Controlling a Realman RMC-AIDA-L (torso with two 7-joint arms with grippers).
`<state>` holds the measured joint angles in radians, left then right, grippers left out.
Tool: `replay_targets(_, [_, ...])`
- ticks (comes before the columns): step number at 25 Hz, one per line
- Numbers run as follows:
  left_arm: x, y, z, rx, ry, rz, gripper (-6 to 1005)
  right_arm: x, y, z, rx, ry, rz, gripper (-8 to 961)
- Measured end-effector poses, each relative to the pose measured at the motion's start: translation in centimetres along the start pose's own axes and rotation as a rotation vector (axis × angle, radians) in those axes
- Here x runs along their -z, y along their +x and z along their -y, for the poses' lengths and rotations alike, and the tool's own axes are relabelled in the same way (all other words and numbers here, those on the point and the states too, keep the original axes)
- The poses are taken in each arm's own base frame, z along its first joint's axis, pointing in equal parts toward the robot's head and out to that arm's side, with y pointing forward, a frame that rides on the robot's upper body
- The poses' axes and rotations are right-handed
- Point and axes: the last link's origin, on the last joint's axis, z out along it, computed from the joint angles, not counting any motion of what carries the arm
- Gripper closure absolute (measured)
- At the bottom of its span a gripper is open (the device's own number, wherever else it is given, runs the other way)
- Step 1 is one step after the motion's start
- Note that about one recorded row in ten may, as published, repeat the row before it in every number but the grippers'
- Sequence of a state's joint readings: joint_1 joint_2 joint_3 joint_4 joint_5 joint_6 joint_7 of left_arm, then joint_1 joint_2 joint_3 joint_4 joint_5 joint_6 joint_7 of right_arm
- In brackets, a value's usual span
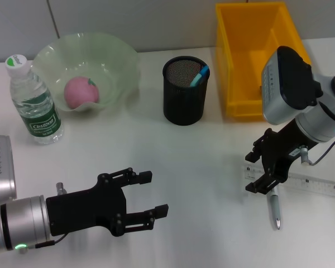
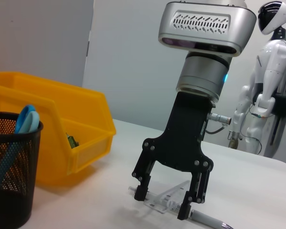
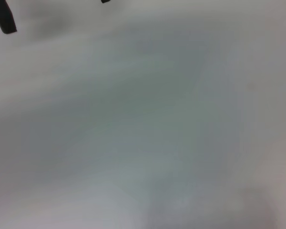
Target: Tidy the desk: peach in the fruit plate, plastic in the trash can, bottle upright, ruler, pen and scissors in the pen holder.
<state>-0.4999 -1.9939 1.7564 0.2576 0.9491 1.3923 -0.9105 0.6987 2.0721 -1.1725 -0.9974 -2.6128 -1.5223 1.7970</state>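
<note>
The pink peach [image 1: 80, 92] lies in the pale green fruit plate [image 1: 123, 61]. A water bottle [image 1: 34, 103] stands upright at the far left. Blue scissors [image 1: 200, 75] [image 2: 26, 119] stick out of the black mesh pen holder [image 1: 183, 103] [image 2: 9, 191]. The clear ruler [image 1: 312, 183] [image 2: 157, 200] and a silver pen [image 1: 274, 205] [image 2: 207, 220] lie flat on the table. My right gripper [image 1: 255, 172] [image 2: 162, 202] is open, fingertips down at the ruler's near end, one on each side. My left gripper [image 1: 148, 195] hovers open over bare table at the front left. A small scrap [image 2: 71, 141], possibly the plastic, lies in the yellow trash can [image 1: 234, 84] [image 2: 86, 148].
The trash can stands just behind my right arm and to the right of the pen holder. A white humanoid robot [image 2: 267, 76] stands beyond the table's right end.
</note>
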Motion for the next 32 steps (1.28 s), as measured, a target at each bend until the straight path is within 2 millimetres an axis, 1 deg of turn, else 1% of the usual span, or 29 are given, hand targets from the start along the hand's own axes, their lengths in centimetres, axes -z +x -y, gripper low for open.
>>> replay_targets(16, [0.00, 0.02, 0.01, 0.005, 0.003, -0.005, 201, -0.45, -0.03, 0.02, -0.001, -0.003, -0.016, 268])
replay_targets(21, [-0.04, 0.06, -0.05, 0.006, 0.001, -0.008, 200, -0.53, 0.02, 0.02, -0.003, -0.004, -0.021, 376])
replay_targets(32, [-0.02, 0.14, -0.04, 0.008, 0.000, -0.012, 200, -0.56, 0.03, 0.17, -0.004, 0.007, -0.024, 396])
